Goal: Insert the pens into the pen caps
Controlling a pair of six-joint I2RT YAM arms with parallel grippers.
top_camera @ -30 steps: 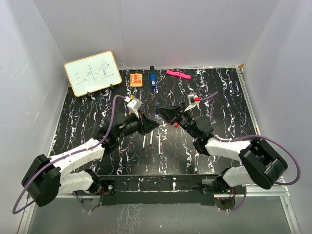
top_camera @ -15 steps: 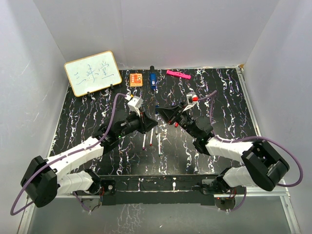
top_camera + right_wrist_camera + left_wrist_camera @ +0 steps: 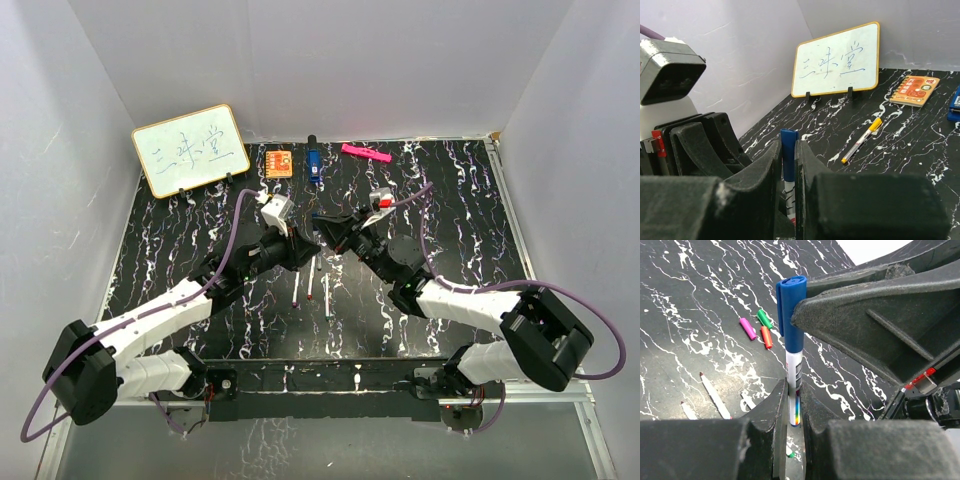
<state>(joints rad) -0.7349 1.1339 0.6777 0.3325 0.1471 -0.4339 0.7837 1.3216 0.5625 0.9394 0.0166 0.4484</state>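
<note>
Pinching the white barrel of the blue pen, my left gripper is closed tight on it and holds it upright above the middle of the table. My right gripper is clamped on the blue cap over the pen's upper end. I cannot tell whether the cap is fully seated, so I judge the step in hand to be the final press. The 2 grips should line up on 1 axis, the push should run straight down the barrel, and my left squeeze must be firm enough that the pen does not slide through; any tilt could jam it. Below, a purple cap, a green cap and a red cap lie close together, near at least 3 uncapped pens. The barrel carries print too blurred to read. The whiteboard bears 3 handwritten blue characters, seemingly 三味堂; the orange notebook has lettering too small to read.
</note>
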